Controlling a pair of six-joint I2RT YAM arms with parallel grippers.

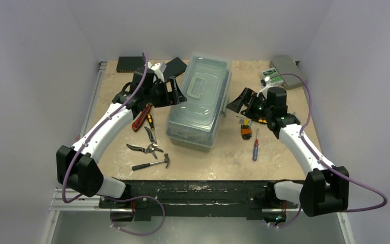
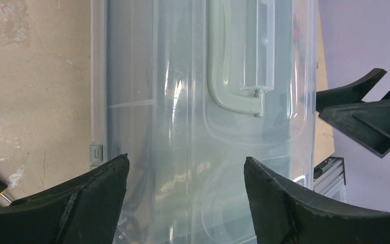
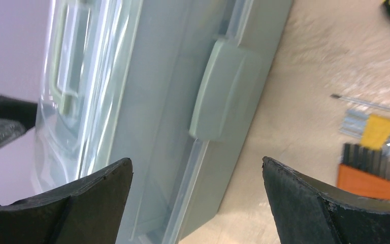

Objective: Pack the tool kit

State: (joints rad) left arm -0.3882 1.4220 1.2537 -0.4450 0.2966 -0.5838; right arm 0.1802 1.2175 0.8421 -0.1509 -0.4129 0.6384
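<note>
The sage-green toolbox (image 1: 199,101) stands shut in the middle of the table, its translucent lid down and its handle (image 1: 200,85) lying flat. My left gripper (image 1: 175,94) is open and empty, hovering at the box's left side over the lid (image 2: 183,101); the handle (image 2: 233,61) lies ahead of it. My right gripper (image 1: 241,101) is open and empty at the box's right side, in front of the green latch (image 3: 223,91). Loose on the left lie a red knife (image 1: 141,118), pliers (image 1: 151,136), cutters (image 1: 144,149) and a hammer (image 1: 152,162). A screwdriver (image 1: 255,145) lies on the right.
An orange and black bit set (image 1: 246,129) lies by the right gripper and shows in the right wrist view (image 3: 368,175). Flat black boxes (image 1: 130,63) sit at the back left. A flat grey case (image 1: 288,64) and a small white device (image 1: 271,77) sit at the back right.
</note>
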